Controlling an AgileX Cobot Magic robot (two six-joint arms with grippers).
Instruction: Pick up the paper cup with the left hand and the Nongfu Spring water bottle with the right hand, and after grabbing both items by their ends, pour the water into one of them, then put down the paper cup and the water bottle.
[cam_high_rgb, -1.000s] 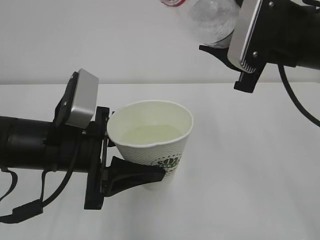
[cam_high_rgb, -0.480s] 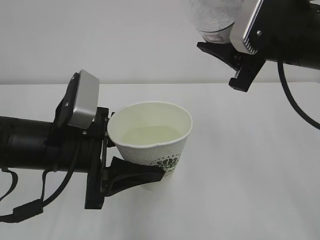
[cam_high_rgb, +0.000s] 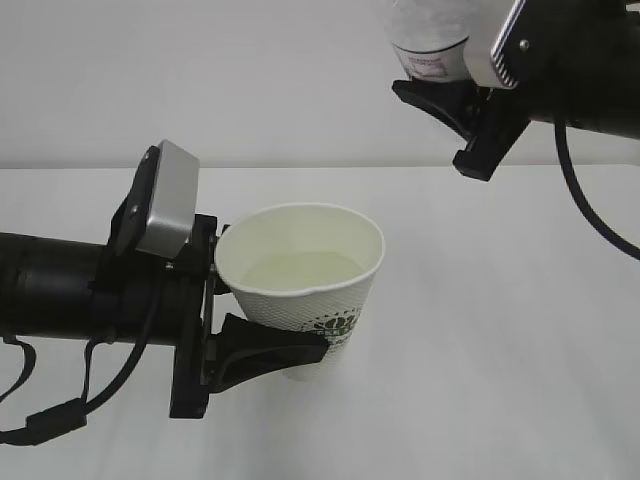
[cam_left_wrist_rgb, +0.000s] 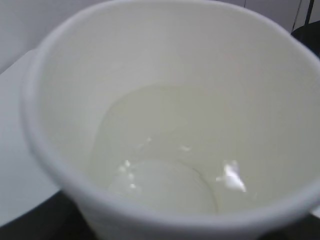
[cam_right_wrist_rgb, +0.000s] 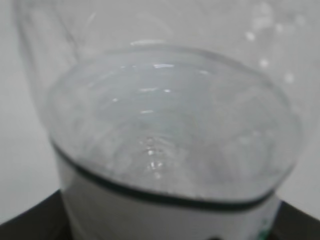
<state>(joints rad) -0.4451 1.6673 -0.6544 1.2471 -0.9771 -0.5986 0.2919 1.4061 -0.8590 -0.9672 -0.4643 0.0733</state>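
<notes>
Jaws: left hand (cam_high_rgb: 262, 345) clamps paper cup (cam_high_rgb: 305, 275); right hand (cam_high_rgb: 455, 105) clamps bottle (cam_high_rgb: 425, 40), top cropped.

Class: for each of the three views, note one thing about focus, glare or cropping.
Exterior view: evenly lit and sharp, but the bottle is cut off at the top edge. Left wrist view: the paper cup rim is blurred and small white glints sit on the water. Right wrist view: the bottle fills the soft, out-of-focus frame.

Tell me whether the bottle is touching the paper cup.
Apart. The exterior view shows the bottle held high at top right, with open background between it and the paper cup.
</notes>
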